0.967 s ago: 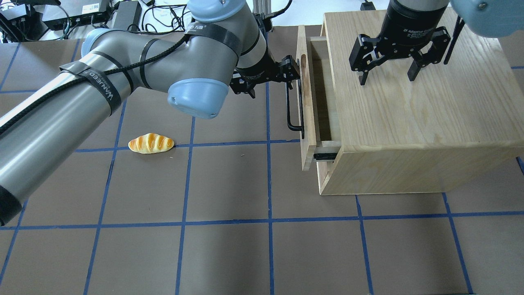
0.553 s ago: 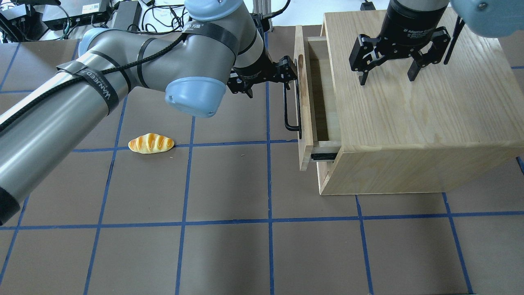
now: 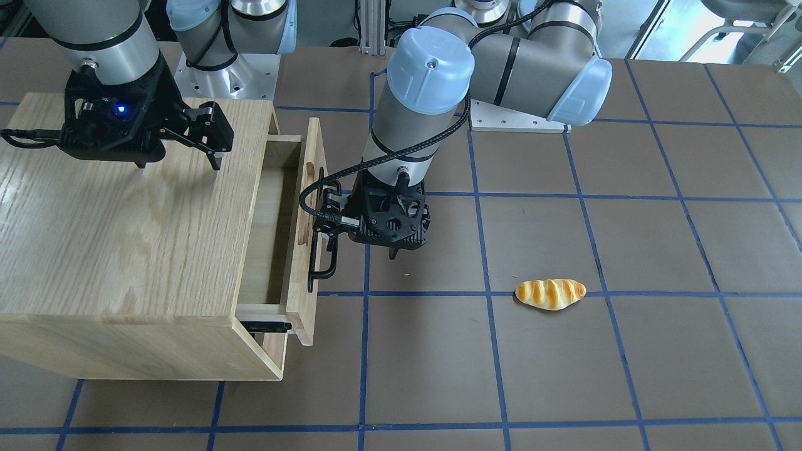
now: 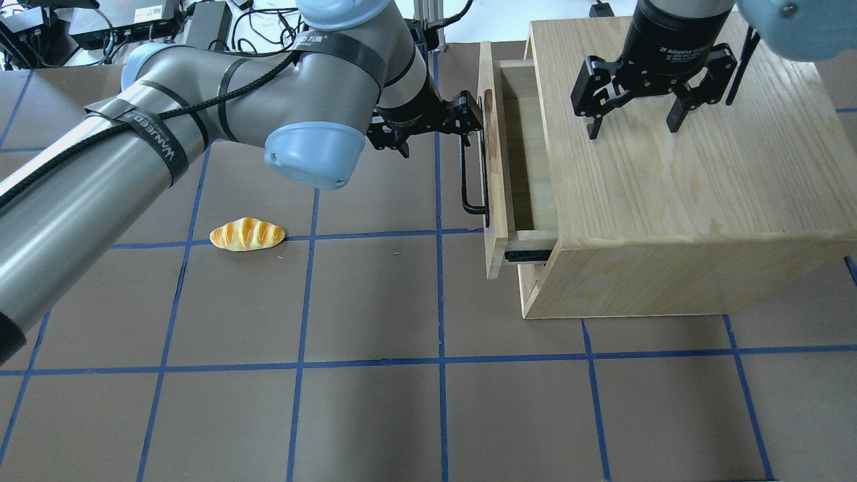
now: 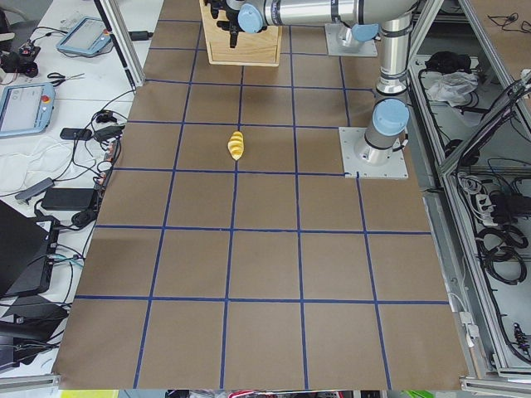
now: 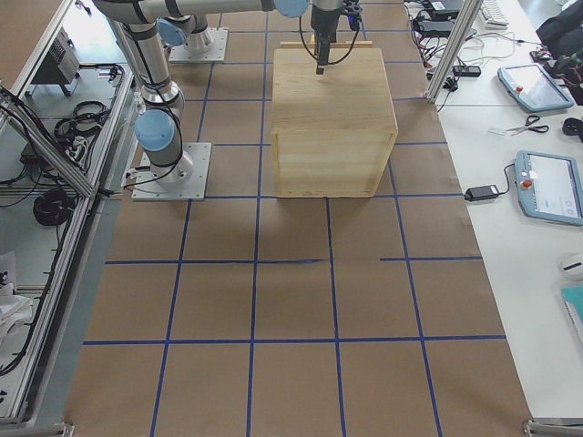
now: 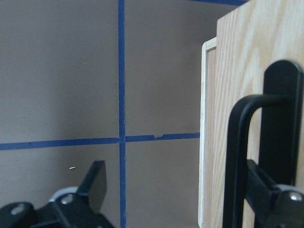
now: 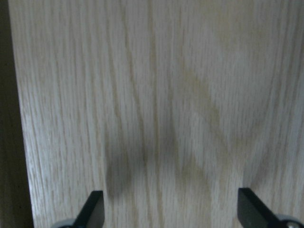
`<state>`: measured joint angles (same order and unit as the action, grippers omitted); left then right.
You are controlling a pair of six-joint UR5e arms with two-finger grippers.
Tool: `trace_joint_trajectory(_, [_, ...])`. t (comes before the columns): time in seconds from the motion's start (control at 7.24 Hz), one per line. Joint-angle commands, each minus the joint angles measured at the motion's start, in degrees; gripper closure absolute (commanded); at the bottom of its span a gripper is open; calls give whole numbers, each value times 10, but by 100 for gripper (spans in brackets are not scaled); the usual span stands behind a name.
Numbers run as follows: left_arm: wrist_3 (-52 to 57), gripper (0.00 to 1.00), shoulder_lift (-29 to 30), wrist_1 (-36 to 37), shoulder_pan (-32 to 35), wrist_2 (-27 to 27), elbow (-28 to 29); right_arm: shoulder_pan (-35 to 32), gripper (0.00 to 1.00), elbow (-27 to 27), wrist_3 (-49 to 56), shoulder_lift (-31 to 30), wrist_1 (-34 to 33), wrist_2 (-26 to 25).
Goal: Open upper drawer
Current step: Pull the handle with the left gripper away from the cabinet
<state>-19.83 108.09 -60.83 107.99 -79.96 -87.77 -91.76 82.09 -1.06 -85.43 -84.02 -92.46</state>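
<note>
Overhead exterior shows your left claw [image 4: 438, 142] spread wide, clamping nothing. One finger [image 4: 474, 114] is hooked between the black handle [image 4: 463, 175] and the front of the upper drawer [image 4: 497, 201]; the other stands clear on the table side. The drawer sits just past the hooked finger, partway out of the cabinet [image 4: 669, 194]. Your right claw [image 4: 633, 127] is spread too, empty, tips pointing down over the cabinet's top. A bread roll [image 4: 247, 234] lies well away from the left claw, on the side opposite the drawer.
</note>
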Motion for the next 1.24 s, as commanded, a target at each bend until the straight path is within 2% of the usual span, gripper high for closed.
trace_joint_trajectory(0.0, [16, 0, -6, -9, -17, 1, 0, 0, 0, 0, -1, 0, 0, 0])
trace_joint_trajectory(0.83, [65, 0, -9, -11, -22, -14, 1, 0, 0, 0, 0, 0, 0, 0])
trace_joint_trajectory(1.11, [75, 0, -14, -21, -41, -13, 0, 0, 0, 0, 0, 0, 0, 0])
